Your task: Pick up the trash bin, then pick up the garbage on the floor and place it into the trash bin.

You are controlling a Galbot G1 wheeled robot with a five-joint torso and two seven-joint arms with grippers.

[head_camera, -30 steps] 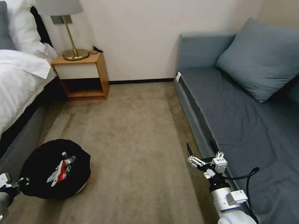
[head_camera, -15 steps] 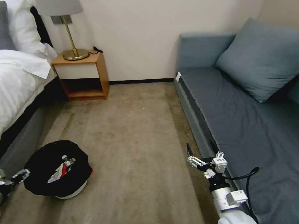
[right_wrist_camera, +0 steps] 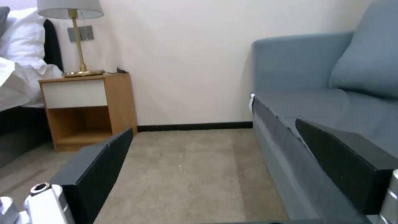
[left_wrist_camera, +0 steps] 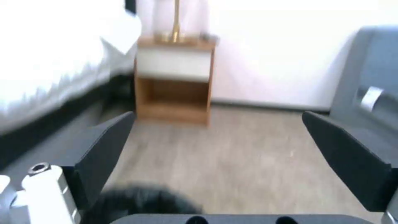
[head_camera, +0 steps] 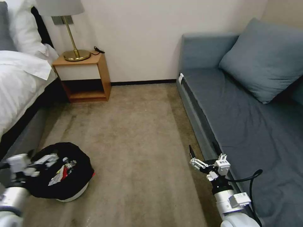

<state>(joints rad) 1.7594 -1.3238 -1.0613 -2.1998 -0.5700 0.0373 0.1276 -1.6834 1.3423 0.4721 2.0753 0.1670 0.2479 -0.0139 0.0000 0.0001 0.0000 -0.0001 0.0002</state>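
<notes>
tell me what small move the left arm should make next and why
Probably move the left gripper down and further over the trash bin. Its fingers are open with nothing between them, the bin stands upright on the carpet, and the garbage lies inside the black liner. The carpet in view holds no litter, and the right gripper waits open by the sofa.

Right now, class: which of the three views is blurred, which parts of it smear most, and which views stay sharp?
Left wrist view: blurred throughout; the nightstand and the trash bin smear, and the bed glares white. Head view: room sharp, though the left tool over the bin is smeared. Right wrist view: sharp, from the sofa to the right tool.
</notes>
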